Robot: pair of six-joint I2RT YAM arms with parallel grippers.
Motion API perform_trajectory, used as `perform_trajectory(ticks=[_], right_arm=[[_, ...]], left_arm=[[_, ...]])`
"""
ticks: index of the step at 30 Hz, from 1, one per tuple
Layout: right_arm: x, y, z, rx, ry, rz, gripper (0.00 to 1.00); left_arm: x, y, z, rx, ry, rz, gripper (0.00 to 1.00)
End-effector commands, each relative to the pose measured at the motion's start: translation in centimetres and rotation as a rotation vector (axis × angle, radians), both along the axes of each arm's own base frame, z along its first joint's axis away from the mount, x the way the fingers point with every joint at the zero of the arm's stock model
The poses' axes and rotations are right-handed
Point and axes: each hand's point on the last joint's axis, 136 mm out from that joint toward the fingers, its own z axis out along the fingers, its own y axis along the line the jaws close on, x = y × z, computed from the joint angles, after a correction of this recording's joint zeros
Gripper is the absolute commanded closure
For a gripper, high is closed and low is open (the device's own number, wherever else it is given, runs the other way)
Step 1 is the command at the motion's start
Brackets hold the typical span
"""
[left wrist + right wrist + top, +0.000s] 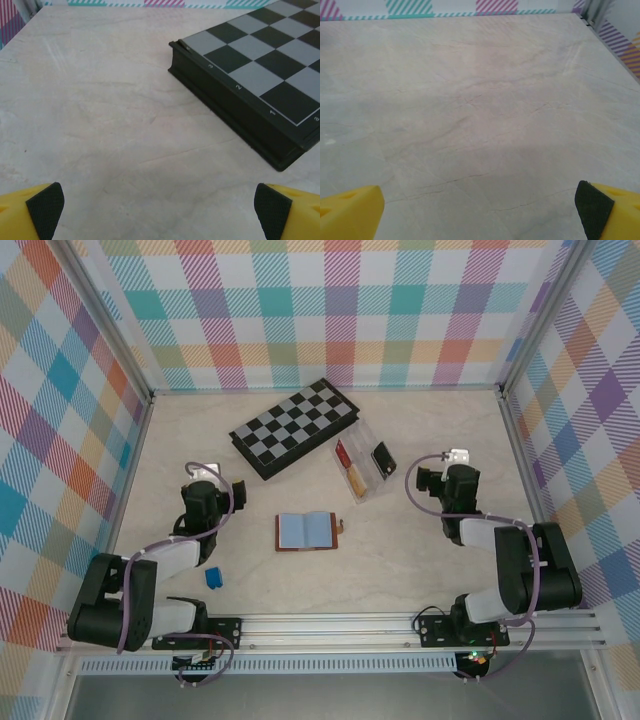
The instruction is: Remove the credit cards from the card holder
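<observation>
The card holder lies open, lining up, near the middle of the worktop, between the two arms and nearer the near edge than the chessboard. The left claw and right claw both stand wide apart above the worktop.

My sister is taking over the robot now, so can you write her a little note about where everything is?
Left gripper: open, holding nothing, facing a chessboard corner.
Right gripper: open, holding nothing, above the table.
Card holder: lying open on the table between the arms, neither gripper touching it.
Done: holder is open.
Left: reach it and pull the cards out; they're too small to make out here.
</observation>
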Motion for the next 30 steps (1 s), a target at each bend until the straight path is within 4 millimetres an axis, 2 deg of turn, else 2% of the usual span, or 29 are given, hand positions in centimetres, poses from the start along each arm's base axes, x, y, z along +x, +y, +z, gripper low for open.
perform_trajectory(ticks=[1,3,9,15,30], right_arm=[[0.6,1.5,1.2,0.013,-0.078,0.097,0.00],[0.7,1.5,1.0,0.024,-0.070,0.105,0.00],[0.5,1.4,0.1,0.047,-0.093,0.123,0.00],[1.0,0.6,-0.2,0.088,-0.057,0.098,0.00],[1.0,0.5,-0.3,0.092,-0.052,0.098,0.00]], left_arm=[[1.2,-0.1,1.7,-0.011,-0.091,-0.028,0.00],[1.6,-0.1,1.6,-0.021,-0.099,-0.037,0.00],[2.8,-0.1,-0.3,-0.031,-0.073,-0.041,0.00],[3.7,0.5,-1.8,-0.019,-0.028,-0.003,0.00],[3.8,0.8,-1.9,-0.029,-0.020,0.011,0.00]])
